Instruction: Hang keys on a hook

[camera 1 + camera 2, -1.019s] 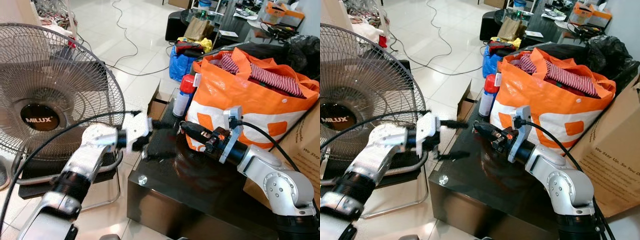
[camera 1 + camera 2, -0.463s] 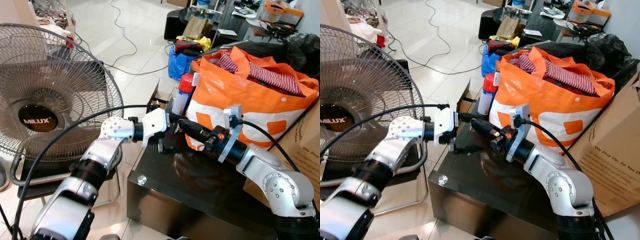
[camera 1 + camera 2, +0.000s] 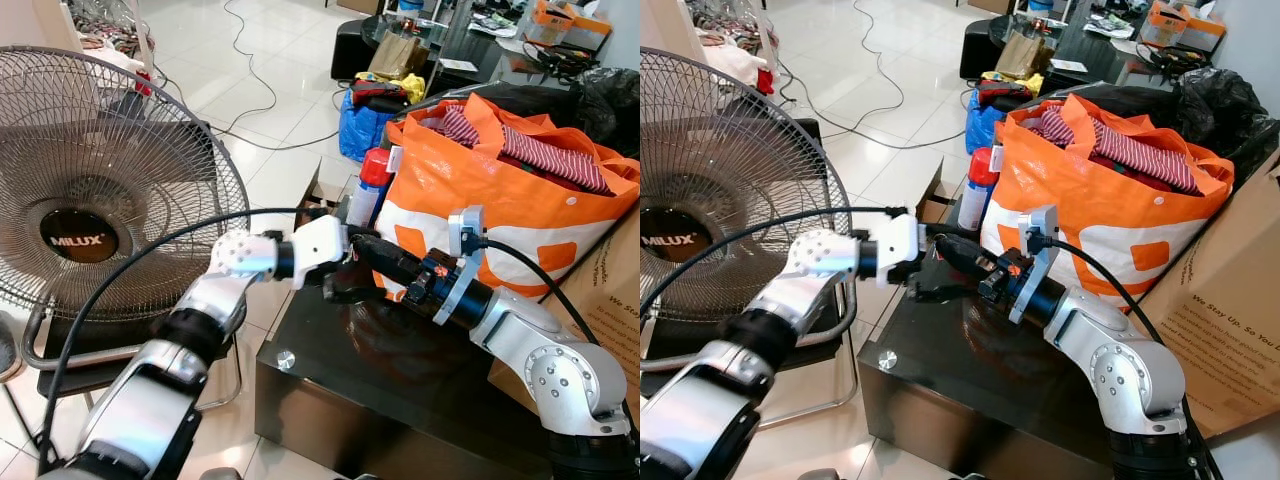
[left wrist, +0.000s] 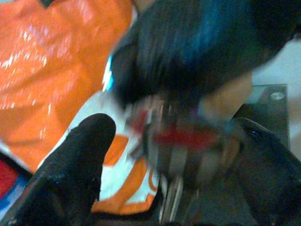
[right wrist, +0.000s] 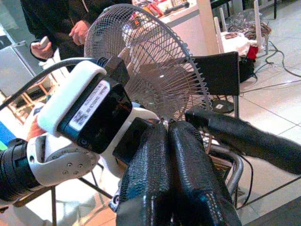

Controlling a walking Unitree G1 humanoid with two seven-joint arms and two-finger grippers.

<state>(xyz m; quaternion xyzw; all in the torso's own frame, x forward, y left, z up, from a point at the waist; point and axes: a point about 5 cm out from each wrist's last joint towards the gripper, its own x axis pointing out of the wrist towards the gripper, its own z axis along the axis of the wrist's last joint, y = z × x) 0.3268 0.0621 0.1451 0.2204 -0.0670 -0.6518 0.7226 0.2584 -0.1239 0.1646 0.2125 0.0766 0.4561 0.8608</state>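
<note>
Two grippers meeting, left gripper (image 3: 352,270) straddling right gripper (image 3: 366,250)

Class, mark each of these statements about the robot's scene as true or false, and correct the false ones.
1. The two end effectors meet above the dark table. True: left end effector, right end effector.
2. The orange bag is empty. False: striped cloth fills it.
3. A fan stands on the robot's left. True.
4. The right end effector's fingers are spread wide. False: they are pressed together.
5. A red-capped can stands on the fan's far side. False: it stands beside the bag.
</note>
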